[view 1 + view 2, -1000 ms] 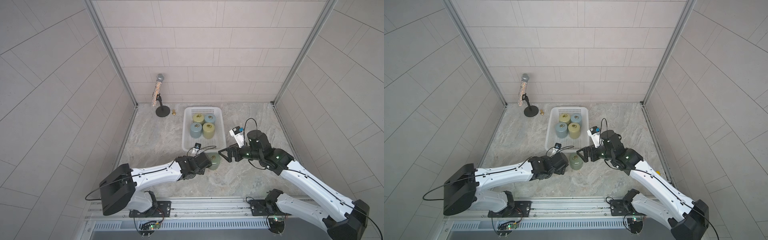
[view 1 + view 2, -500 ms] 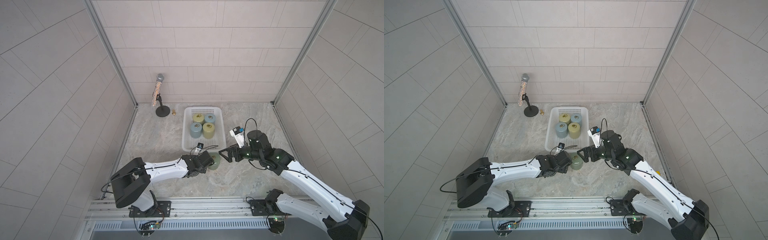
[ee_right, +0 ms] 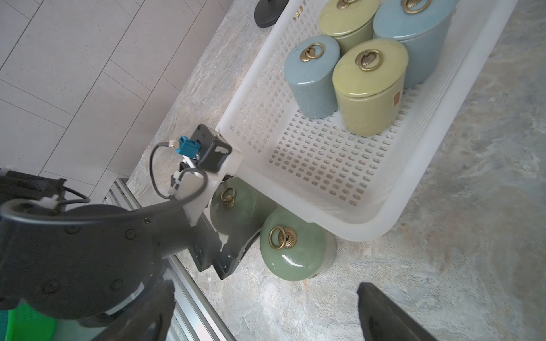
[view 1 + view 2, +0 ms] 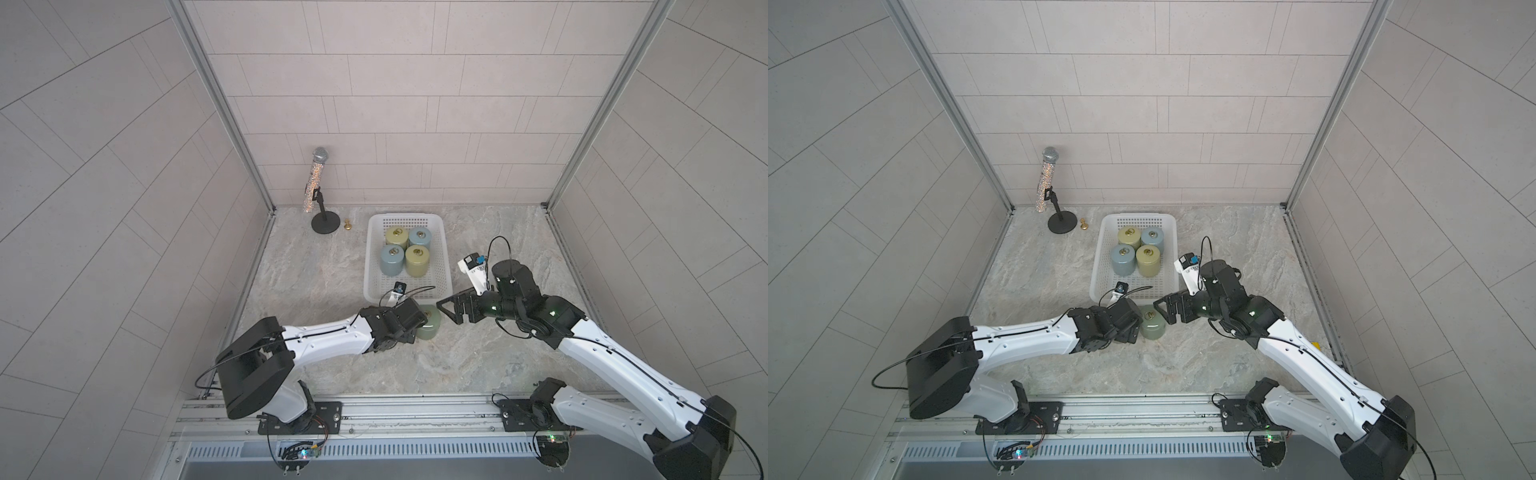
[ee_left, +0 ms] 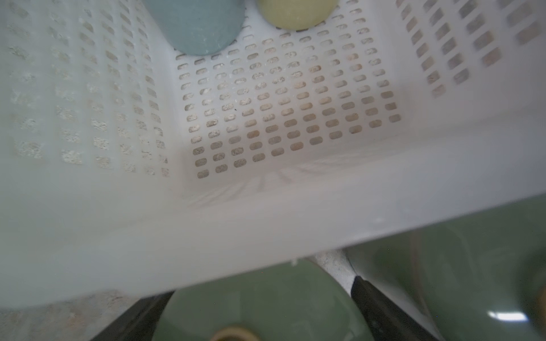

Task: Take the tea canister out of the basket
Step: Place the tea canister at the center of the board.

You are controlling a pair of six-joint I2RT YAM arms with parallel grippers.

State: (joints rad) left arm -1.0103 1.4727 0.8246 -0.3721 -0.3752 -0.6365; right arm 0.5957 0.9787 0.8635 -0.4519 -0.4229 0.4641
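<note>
Our left gripper (image 5: 263,295) has its dark fingers (image 5: 381,310) set against either side of a green tea canister (image 3: 236,206), clamped on it. That canister is outside the basket (image 4: 367,257), tight against the rim of the basket's lower end as the top views frame it, and in those views it is hidden under the gripper. We cannot tell whether it rests on the surface (image 4: 478,365).

Just to its right the other green canister (image 4: 429,328) stands upright on the surface, with one gripper finger between the two. Our right gripper (image 4: 444,311) hangs right of that canister, near the middle of the frame, its jaws wide apart and holding nothing.

In the upper half of the basket we see two blue canisters (image 4: 392,259) and two yellow-green canisters (image 4: 416,261) packed in a block, all upright with ring-pull lids. At the surface's upper left corner a microphone (image 4: 316,178) stands on its stand, with a small brass piece (image 4: 347,225) beside it.
</note>
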